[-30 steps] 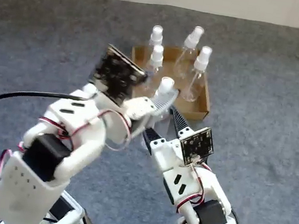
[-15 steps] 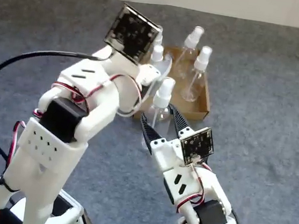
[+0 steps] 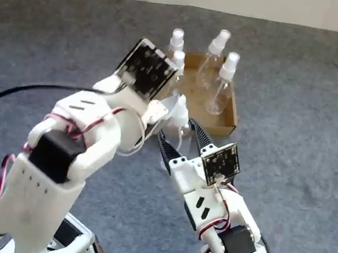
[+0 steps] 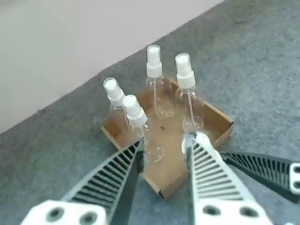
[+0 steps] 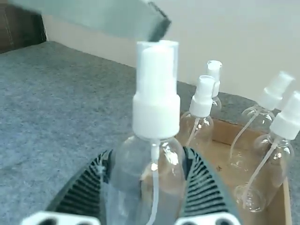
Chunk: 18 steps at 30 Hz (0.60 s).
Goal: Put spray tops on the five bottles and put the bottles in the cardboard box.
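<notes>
The fingers [image 5: 82,194] of the right gripper [image 5: 146,161] pinch the fifth bottle [image 5: 140,187] by its clear belly, one on each side, holding it upright just in front of the cardboard box [image 3: 234,112]. Its spray top [image 5: 156,93] sits on the neck; I cannot tell whether it is screwed fully home. Right above it hangs the left gripper [image 4: 164,143], fingers partly open and holding nothing, one finger just over the cap.

The risks start at the grip: the belly is round and smooth, so a sideways push could turn or slip it between the pads. A careless move by the left finger would give that push, or lift off a loose top. Further out, the left arm lies across the way to the box, so the arms may collide. In the box, four capped bottles [image 4: 186,93] already stand close together, and setting the fifth down carelessly could topple the nearest one
</notes>
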Available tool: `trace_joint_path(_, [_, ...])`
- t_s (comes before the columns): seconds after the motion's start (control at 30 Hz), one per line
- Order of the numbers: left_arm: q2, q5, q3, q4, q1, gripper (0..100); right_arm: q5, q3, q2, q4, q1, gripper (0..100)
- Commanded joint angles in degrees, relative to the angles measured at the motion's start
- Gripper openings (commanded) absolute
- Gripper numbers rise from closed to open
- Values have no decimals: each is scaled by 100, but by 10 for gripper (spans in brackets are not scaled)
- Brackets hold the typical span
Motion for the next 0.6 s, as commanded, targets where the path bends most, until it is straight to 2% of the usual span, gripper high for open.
trace_joint_path(0.0, [-409, -62, 418, 9, 110, 140, -26, -84, -110, -154, 75, 5])
trace_joint_path(0.13, [-426, -62, 629, -308, 84, 140, -26, -84, -110, -154, 101, 6])
trace_joint_path(0.23, [-505, -62, 338, -273, 31, 140, -26, -101, -75, -154, 163, 7])
trace_joint_path(0.4, [-1112, -53, -75, 132, -655, 140, -26, -154, -66, 189, 523, 9])
trace_joint_path(0.57, [-2141, -62, 611, 316, -1314, 143, -26, -620, -48, 198, 541, 10])
